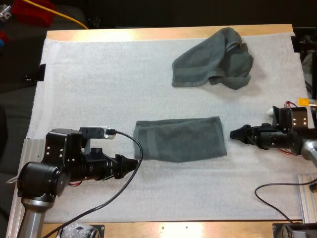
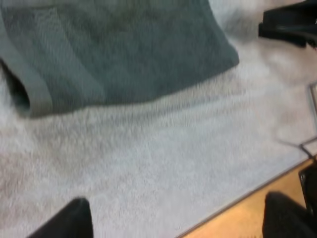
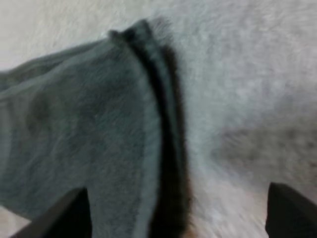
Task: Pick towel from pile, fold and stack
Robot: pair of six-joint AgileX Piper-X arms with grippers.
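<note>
The white mat carries a folded towel lying flat at its middle. A crumpled towel sits well apart, toward the far right. The left gripper, fingers spread and empty, is beside the folded towel's near left corner. The right gripper, also spread and empty, faces its right edge.

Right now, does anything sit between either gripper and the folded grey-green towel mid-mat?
Nothing visible. Only bare white mat separates the left gripper and right gripper from the folded grey-green towel; the crumpled grey-green towel lies apart, farther back.
</note>
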